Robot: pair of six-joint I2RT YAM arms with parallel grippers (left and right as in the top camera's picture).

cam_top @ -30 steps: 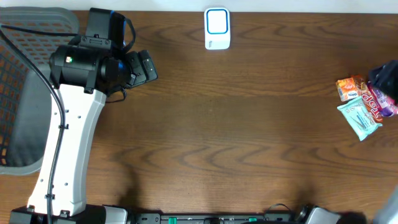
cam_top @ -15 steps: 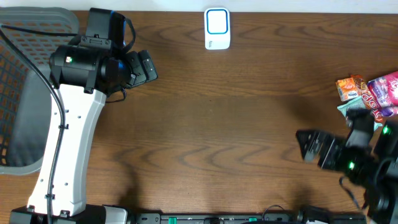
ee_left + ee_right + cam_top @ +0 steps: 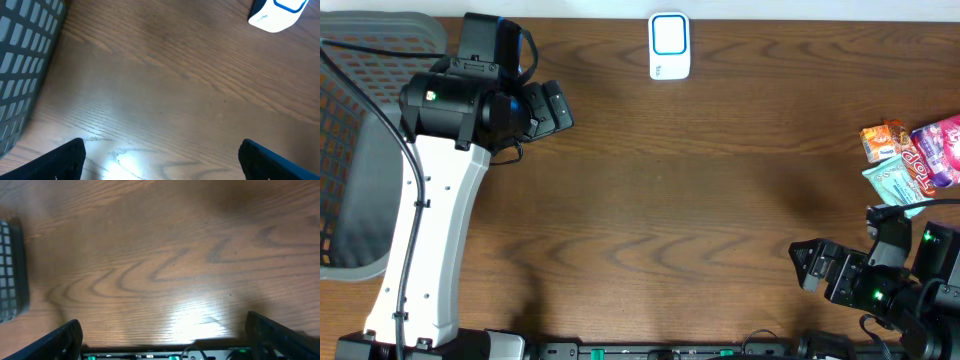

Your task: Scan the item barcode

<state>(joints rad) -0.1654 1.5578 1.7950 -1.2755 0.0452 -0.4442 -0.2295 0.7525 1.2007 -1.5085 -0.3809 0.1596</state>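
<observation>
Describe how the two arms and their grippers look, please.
The left arm has a long white link, rounded black joints, a small green light and a blue-edged black block; a thin black cable runs along it. The left gripper is black and boxy. The right arm is black with green lights, and the right gripper is black too.

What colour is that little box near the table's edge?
The small rectangular box is white with a blue ring; best overhead.
</observation>
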